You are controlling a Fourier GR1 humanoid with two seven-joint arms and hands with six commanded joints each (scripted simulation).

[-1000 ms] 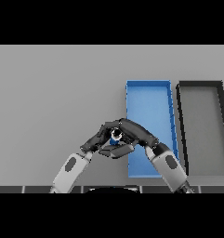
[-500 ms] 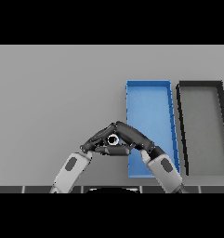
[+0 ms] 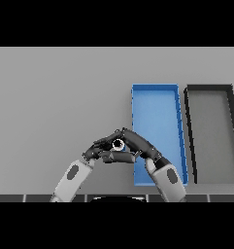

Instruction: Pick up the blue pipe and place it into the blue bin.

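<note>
Pipe: you have the pipe [image 3: 118, 144] between both hands, low on the bench at about 6 o'clock. Only its pale round end shows, facing up at you; the blue of the body is mostly hidden by fingers.
Right hand: the right hand [image 3: 138, 144] comes in from 5 o'clock with fingers curled over the pipe from the right. It seems to hold it.
Left hand: the left hand [image 3: 105, 151] comes in from 7 o'clock, fingers bent against the pipe's left side and touching the right hand's fingertips above it. It looks like a shared pinch; which hand bears the load you cannot tell.
Blue bin: the blue bin [image 3: 155, 88] lies just to the pipe's 3 o'clock, long axis running 12 to 6; its left wall is under your right wrist.
Black bin: the black bin [image 3: 208, 88] sits just beyond at 3 o'clock. Not your target.
Bench: the grey bench [image 3: 55, 97] carries all of it.
Step in hand: pass the pipe from the left hand to the right before any carry toward 3 o'clock. Likely best to keep both hands steady until the right has a firm hold.
Clearance: whether the pipe is off the bench is unclear, so lift enough to pass the bin's left wall.
Release: open the right hand only once the pipe is over the blue floor, short of the black bin.
</note>
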